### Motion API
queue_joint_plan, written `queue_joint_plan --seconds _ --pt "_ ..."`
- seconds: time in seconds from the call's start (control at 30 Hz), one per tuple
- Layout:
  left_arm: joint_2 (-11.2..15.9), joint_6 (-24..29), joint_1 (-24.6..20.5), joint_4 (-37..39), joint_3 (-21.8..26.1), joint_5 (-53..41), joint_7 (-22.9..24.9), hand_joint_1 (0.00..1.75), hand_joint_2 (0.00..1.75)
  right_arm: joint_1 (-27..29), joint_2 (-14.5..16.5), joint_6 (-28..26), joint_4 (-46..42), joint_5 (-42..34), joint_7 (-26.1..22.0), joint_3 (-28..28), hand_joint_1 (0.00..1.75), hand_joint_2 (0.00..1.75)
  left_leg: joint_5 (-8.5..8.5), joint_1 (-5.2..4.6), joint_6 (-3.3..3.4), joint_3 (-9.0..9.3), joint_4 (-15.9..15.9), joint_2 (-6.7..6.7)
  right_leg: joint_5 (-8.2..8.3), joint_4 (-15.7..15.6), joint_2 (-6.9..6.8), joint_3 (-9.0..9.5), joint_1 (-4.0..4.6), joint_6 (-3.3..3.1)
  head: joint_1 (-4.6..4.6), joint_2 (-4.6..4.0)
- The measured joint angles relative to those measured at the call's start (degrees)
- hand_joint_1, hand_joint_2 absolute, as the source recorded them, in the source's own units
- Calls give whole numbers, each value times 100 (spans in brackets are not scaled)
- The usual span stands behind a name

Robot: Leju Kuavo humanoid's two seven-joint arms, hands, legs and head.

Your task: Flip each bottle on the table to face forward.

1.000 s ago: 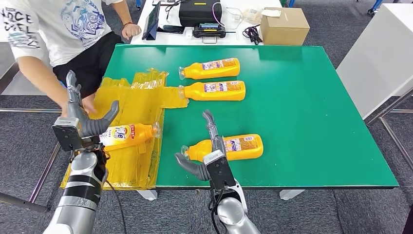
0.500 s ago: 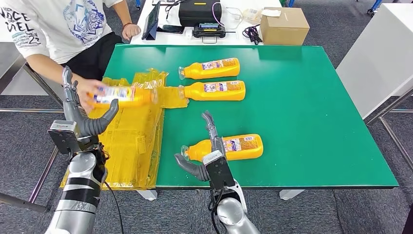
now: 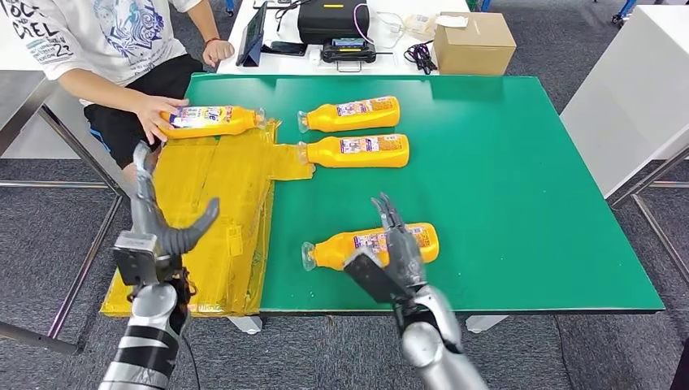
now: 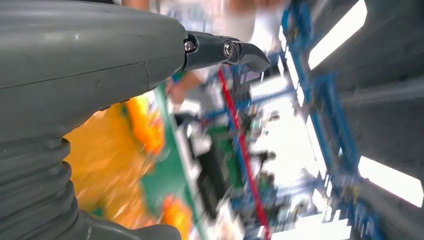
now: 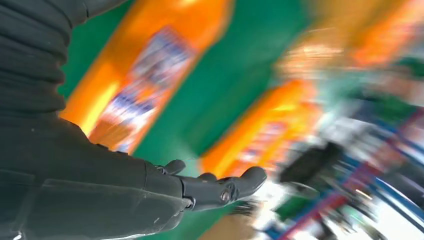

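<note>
Several orange bottles lie on their sides on the green table (image 3: 504,179). The nearest bottle (image 3: 370,244) lies by the front edge, also blurred in the right wrist view (image 5: 145,85). My right hand (image 3: 396,253) hovers over its near side with fingers spread and holds nothing. Two more bottles (image 3: 349,114) (image 3: 354,151) lie further back. A person's hand (image 3: 154,110) rests on another bottle (image 3: 210,120) at the far edge of the yellow plastic sheet (image 3: 215,203). My left hand (image 3: 158,223) is raised over the sheet's left side, fingers apart, empty.
A person in a white shirt (image 3: 89,41) sits at the table's left rear. Behind the table a white desk carries a black case (image 3: 333,20), a cardboard box (image 3: 474,42) and cables. A white cabinet (image 3: 634,89) stands to the right.
The person carried the bottle from the sheet near my left hand to the sheet's far edge. My left hand shifted a little to the right. My right hand turned and shifted right over the near bottle.
</note>
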Motion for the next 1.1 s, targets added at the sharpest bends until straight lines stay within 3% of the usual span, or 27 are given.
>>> queue_joint_plan --seconds 0.17,0.37,0.67,0.9,1.1 --pt "-85 -231 221 176 -161 -16 -1 0 175 -809 -498 840 992 285 166 -212 0 175 5 -5 7 0 2 1 7 0 0 0 -6 10 1 0" --pt "-82 -470 282 197 -177 98 0 0 175 -1137 -775 1285 1426 47 267 -206 0 175 7 -4 9 -4 2 -1 7 2 0 -3 -5 10 1 0" --pt "-133 -574 281 225 -178 153 0 0 175 -1418 -789 1631 1805 -306 232 -19 0 175 7 -5 10 -7 2 0 7 2 0 -5 -6 10 1 0" --pt "-260 -498 233 355 -190 313 -1 0 175 -1712 -752 2310 2164 -892 -64 316 0 175 8 -5 11 -5 2 0 7 2 0 -5 -6 11 1 0" --pt "-281 -485 224 382 -192 327 -2 0 175 -1758 -752 2351 2216 -925 -77 374 0 175 8 -5 11 -5 2 -1 7 2 0 -5 -6 11 1 0"
